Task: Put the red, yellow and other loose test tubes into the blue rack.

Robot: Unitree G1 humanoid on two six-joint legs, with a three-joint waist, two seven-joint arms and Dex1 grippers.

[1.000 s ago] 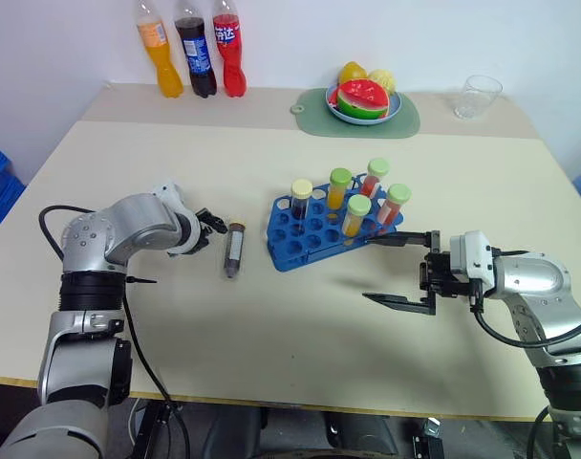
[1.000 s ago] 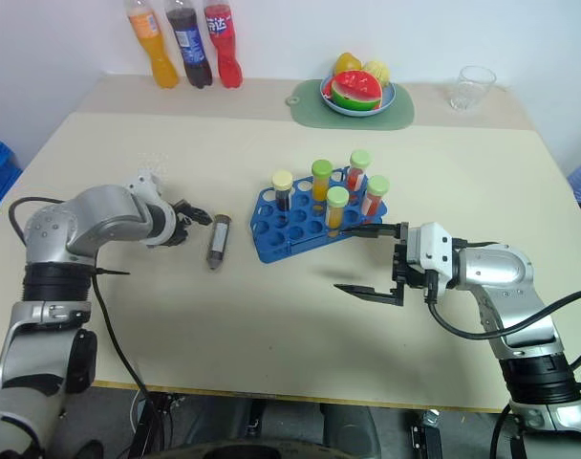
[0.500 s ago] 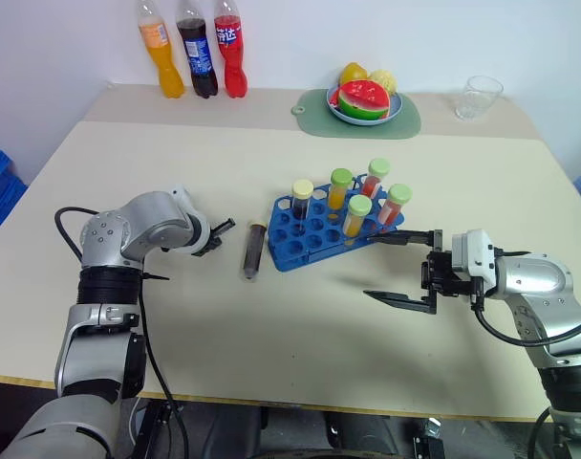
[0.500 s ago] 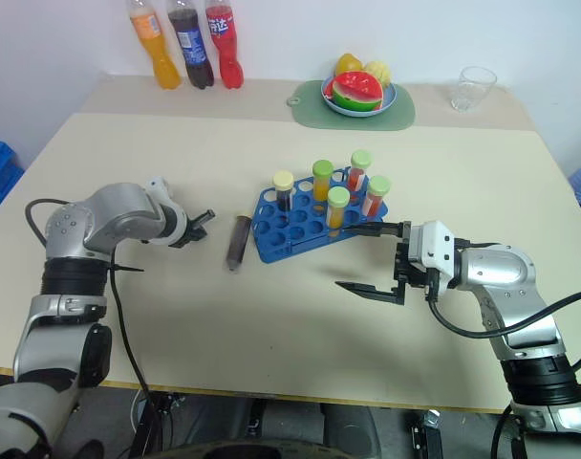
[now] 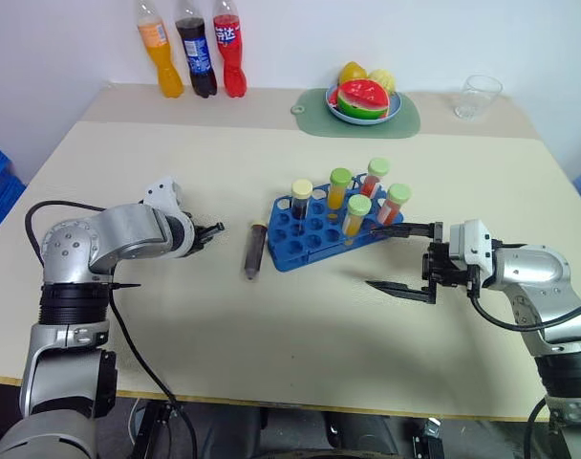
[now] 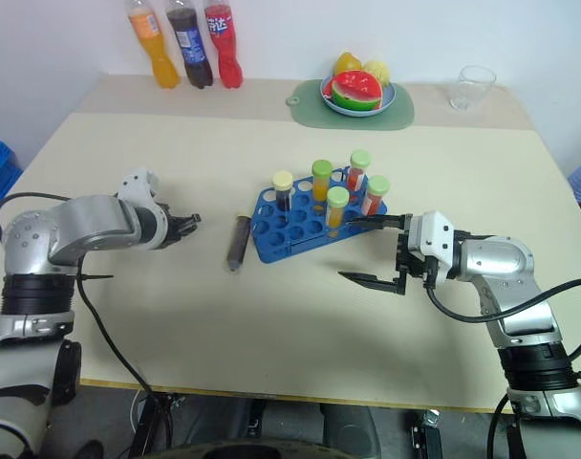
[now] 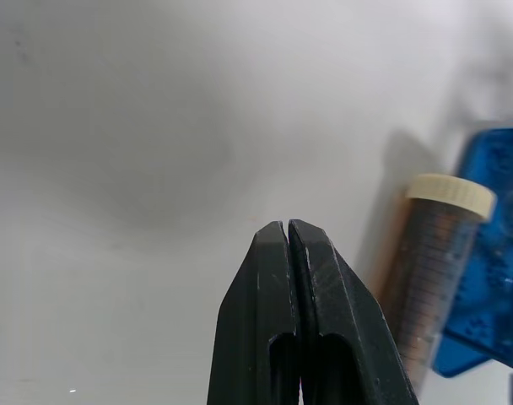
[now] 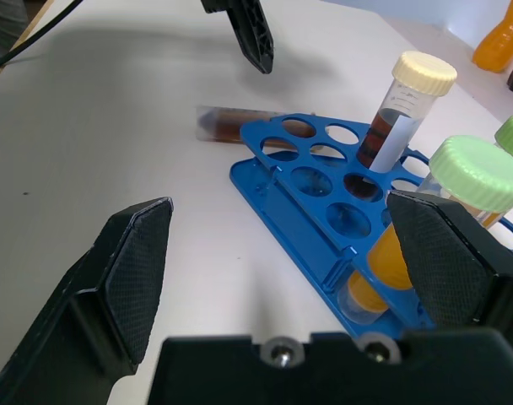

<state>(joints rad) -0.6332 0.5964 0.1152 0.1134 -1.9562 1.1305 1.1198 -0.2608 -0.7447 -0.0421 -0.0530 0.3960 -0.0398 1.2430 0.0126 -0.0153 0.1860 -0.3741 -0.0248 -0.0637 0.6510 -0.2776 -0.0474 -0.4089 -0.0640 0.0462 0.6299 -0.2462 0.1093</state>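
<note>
The rack (image 5: 331,232) is bright blue. In it stand tubes with orange (image 5: 338,189), red (image 5: 372,178) and dark brown (image 5: 301,201) contents, their caps pale green or cream. A dark brown tube (image 5: 254,251) with a tan cap lies on the cream table (image 5: 271,335). Both grippers' fingers (image 7: 290,321) are black, the arms silver-grey. The soda bottles (image 5: 192,48) are orange, dark brown and red; the mat (image 5: 405,120) is muted green

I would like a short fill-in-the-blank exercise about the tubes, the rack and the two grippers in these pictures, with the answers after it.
1. The number of capped tubes standing in the blue rack is ____.
2. The dark tube with the tan cap lies on the table, ____ the rack.
3. The left gripper is ____.
4. The right gripper is ____ and holds nothing.

Missing words: five; beside; shut; open
</note>
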